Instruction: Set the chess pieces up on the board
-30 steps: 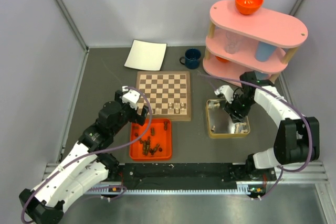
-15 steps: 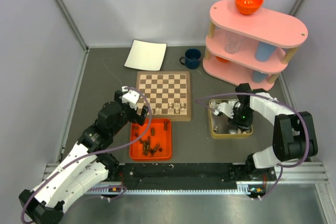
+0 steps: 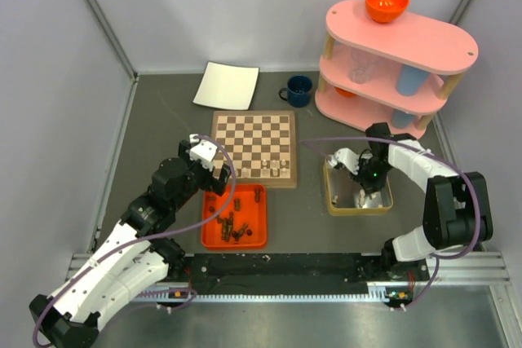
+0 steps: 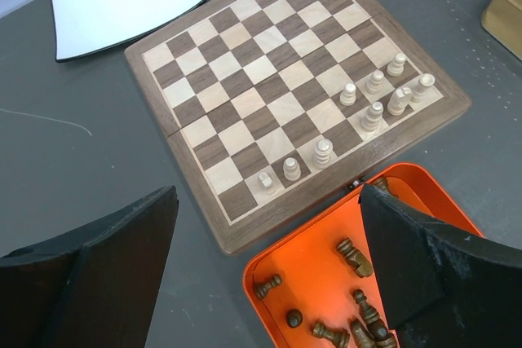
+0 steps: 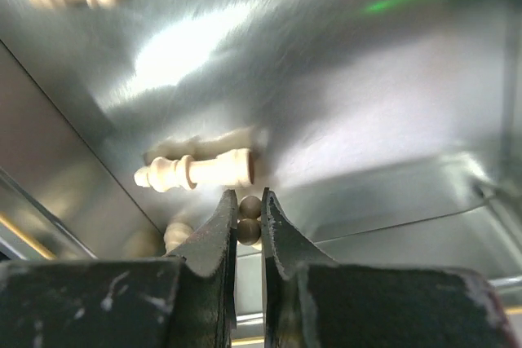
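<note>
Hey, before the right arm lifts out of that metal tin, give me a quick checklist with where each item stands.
1. Right claw shut on small pale wooden chess piece: ok.
2. Grip firm enough to lift: cannot tell, only the tips pinch it.
3. Neighbouring pale piece lying in shiny metal tin clear of that claw: ok.
4. Left claw open, empty: ok.
5. Bare squares on brown-and-cream wooden chessboard: ok.

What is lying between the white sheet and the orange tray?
The chessboard lies between the white sheet and the orange tray, with pale pieces on its near rows. The top view shows it, and the left wrist view too.
</note>
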Controlling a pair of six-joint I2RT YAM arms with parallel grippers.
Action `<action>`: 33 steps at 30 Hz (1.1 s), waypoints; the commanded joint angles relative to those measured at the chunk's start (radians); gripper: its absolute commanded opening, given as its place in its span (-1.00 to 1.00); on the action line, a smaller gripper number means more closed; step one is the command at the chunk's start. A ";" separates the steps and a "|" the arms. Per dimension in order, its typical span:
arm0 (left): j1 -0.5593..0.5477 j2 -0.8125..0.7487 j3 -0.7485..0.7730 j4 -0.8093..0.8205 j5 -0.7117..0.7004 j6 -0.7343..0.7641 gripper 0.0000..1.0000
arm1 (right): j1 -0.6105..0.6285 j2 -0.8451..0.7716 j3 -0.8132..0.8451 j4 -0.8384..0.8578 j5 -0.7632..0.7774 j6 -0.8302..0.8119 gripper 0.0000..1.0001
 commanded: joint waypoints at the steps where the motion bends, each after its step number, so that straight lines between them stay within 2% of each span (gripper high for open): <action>1: 0.004 -0.017 -0.002 0.059 0.084 -0.018 0.96 | -0.009 -0.046 0.105 0.026 -0.206 0.119 -1.00; 6: 0.005 0.003 0.024 0.076 0.256 -0.071 0.96 | -0.048 -0.040 0.133 0.026 -0.324 0.197 -1.00; 8: 0.005 0.013 0.027 0.087 0.297 -0.091 0.95 | -0.049 -0.041 0.132 0.029 -0.326 0.208 -1.00; 14: 0.005 0.047 0.034 0.102 0.348 -0.125 0.95 | -0.100 -0.020 0.167 0.069 -0.378 0.329 -1.00; 19: 0.004 0.073 0.021 0.142 0.423 -0.180 0.93 | -0.098 0.053 0.155 0.162 -0.314 0.450 -1.00; 21: 0.005 0.072 0.012 0.148 0.423 -0.185 0.93 | -0.098 0.066 0.142 0.189 -0.268 0.485 -0.76; 22: 0.004 0.073 0.013 0.150 0.423 -0.186 0.93 | -0.098 0.067 0.142 0.195 -0.263 0.492 -0.54; 25: 0.004 0.072 0.018 0.144 0.417 -0.182 0.93 | -0.098 0.061 0.142 0.215 -0.263 0.522 -0.35; 28: 0.005 0.076 0.019 0.139 0.417 -0.177 0.93 | -0.098 0.048 0.153 0.223 -0.274 0.549 -0.21; 33: 0.005 0.072 0.021 0.124 0.410 -0.171 0.93 | -0.100 0.020 0.153 0.221 -0.262 0.565 -0.19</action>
